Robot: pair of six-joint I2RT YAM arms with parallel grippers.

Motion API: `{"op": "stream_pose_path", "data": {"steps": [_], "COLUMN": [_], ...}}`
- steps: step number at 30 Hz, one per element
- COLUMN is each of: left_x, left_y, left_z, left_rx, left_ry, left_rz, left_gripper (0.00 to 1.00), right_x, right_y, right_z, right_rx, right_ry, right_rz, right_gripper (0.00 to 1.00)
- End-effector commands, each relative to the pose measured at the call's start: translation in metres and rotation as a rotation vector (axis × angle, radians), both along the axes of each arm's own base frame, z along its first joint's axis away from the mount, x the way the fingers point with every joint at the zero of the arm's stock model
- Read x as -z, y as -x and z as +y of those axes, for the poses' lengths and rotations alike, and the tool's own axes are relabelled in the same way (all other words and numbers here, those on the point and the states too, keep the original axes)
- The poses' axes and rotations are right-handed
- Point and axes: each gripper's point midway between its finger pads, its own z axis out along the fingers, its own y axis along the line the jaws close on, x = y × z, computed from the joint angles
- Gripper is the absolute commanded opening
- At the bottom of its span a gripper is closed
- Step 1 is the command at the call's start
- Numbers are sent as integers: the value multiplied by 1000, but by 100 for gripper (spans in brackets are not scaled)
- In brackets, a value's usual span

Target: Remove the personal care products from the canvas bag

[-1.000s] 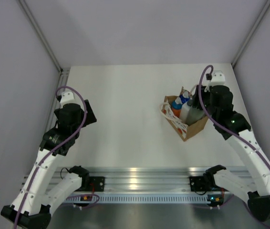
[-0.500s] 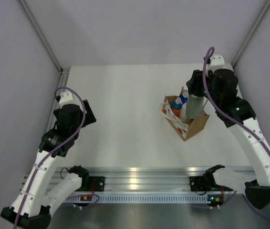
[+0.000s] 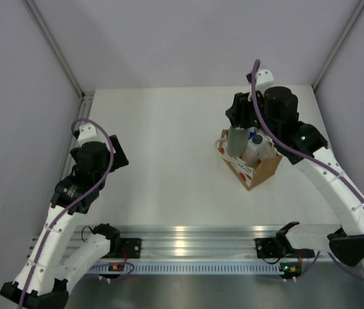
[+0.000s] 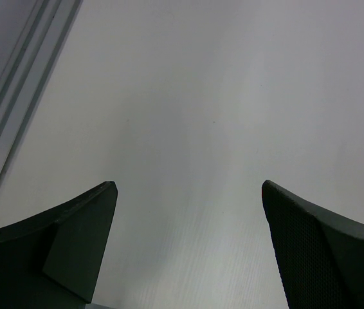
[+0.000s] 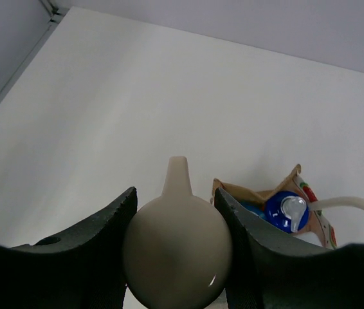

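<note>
My right gripper (image 3: 238, 127) is shut on the grey-green bottle (image 3: 235, 144) and holds it raised over the left, far edge of the canvas bag (image 3: 263, 168). In the right wrist view the fingers (image 5: 108, 225) clamp the bottle's cream pump head (image 5: 177, 254), with the gripper (image 5: 175, 194) above the table. The tan bag (image 5: 249, 192) lies below to the right, with a blue cap (image 5: 286, 211) inside it. From above, a white bottle (image 3: 254, 153) stands in the bag. My left gripper (image 3: 115, 153) is open and empty over bare table at the left (image 4: 188, 193).
A cream rope handle (image 5: 355, 205) of the bag hangs out to the right. The bag's white, red-marked panel (image 3: 235, 165) faces front left. Grey walls enclose the white table (image 3: 169, 141), and an aluminium rail (image 3: 188, 235) runs along the near edge.
My right gripper has risen and swung left and away with the grey-green bottle, lifting it up out of the bag. The left arm has barely moved.
</note>
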Motion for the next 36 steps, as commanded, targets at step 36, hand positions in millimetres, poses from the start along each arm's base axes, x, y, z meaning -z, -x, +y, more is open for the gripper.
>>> {"op": "stream_pose_path", "data": {"steps": [36], "left_x": [-15], "left_y": [-1], "left_z": [11], "left_rx": [-49], "left_ry": [8], "left_rz": [-67], "left_gripper": [98], "right_x": [-43], "right_y": [-30], "right_z": [203], "right_rx": [-374], "right_ry": [-284], "right_rz": [-301], "right_gripper": [0]}}
